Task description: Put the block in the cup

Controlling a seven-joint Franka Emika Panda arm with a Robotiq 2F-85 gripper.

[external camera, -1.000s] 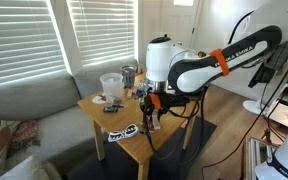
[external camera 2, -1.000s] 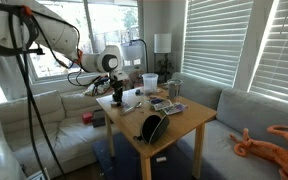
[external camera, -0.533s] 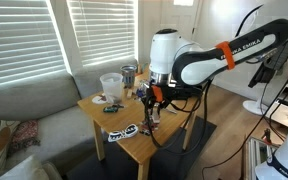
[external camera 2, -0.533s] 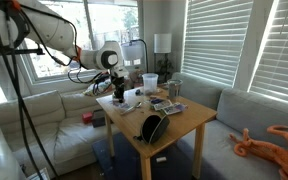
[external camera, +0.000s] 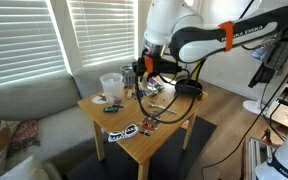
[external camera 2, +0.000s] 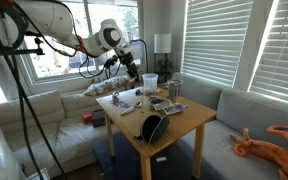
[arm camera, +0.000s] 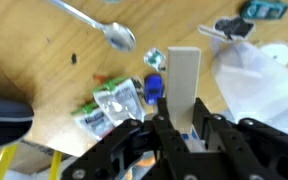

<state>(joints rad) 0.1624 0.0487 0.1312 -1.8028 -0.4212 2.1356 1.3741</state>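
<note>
Up it came! Since the earlier frame the arm had lifted off the bench (external camera: 176,120). In an exterior view the end effector (external camera: 144,68) hung high, near the cup (external camera: 111,85) but not over it. In an exterior view it sat just short of the cup (external camera 2: 149,81). The wrist view showed it clenched on the pale block (arm camera: 184,80), upright. Grasp and lift looked done; the carry and release remained.

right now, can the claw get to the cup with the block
Probably yes. The claw hangs raised, shut on the block, and the cup stands upright with nothing over its open mouth. The dark can stands beside the cup, not over it, so the way in from above looks free.
</note>
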